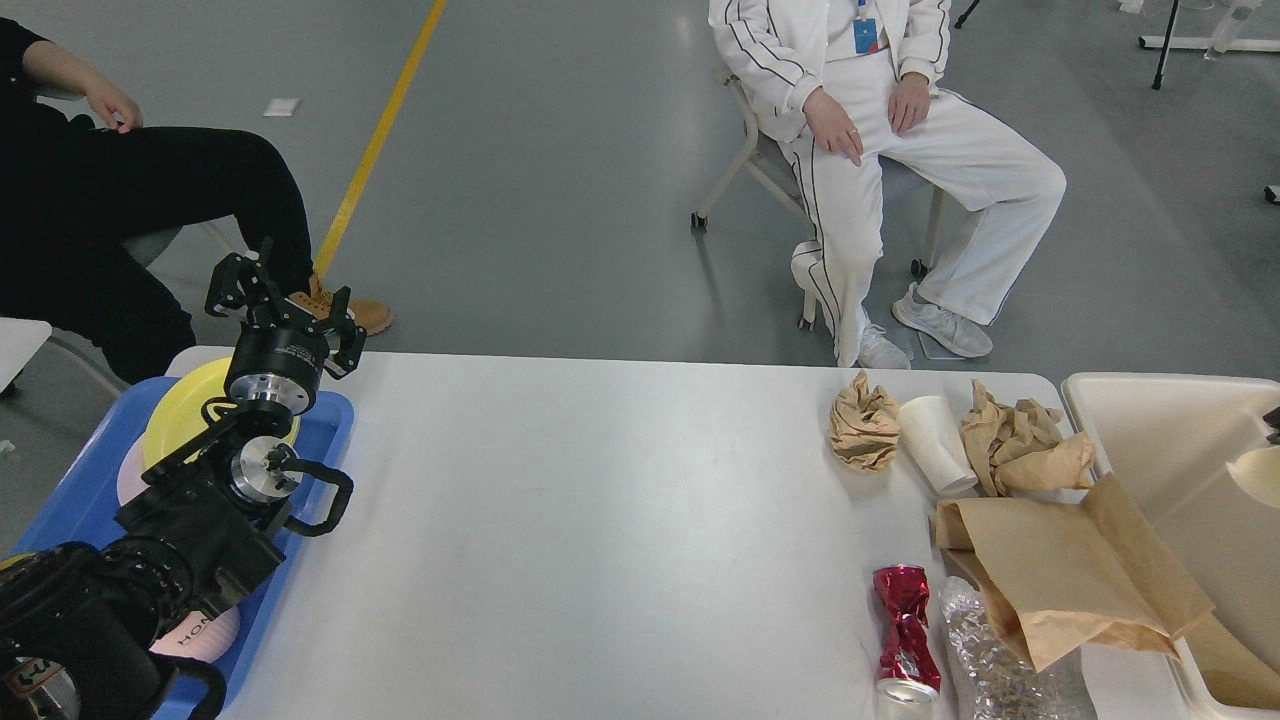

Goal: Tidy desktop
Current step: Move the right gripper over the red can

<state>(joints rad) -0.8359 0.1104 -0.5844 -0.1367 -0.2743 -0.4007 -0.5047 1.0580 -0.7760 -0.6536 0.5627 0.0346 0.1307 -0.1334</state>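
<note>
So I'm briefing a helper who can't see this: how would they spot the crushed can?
Start at the cream bin on the white desktop's right end. Just left of it lies a big brown paper bag. The crushed can lies beside that bag, near the front edge: the only shiny red thing there.

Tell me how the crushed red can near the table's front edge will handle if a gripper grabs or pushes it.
The red can looks crumpled at its waist, so it is probably empty, light and easily dented further. Its creased metal may give fingers uneven purchase. Lying on its side on the desktop, it might skid or wobble rather than roll cleanly.
</note>
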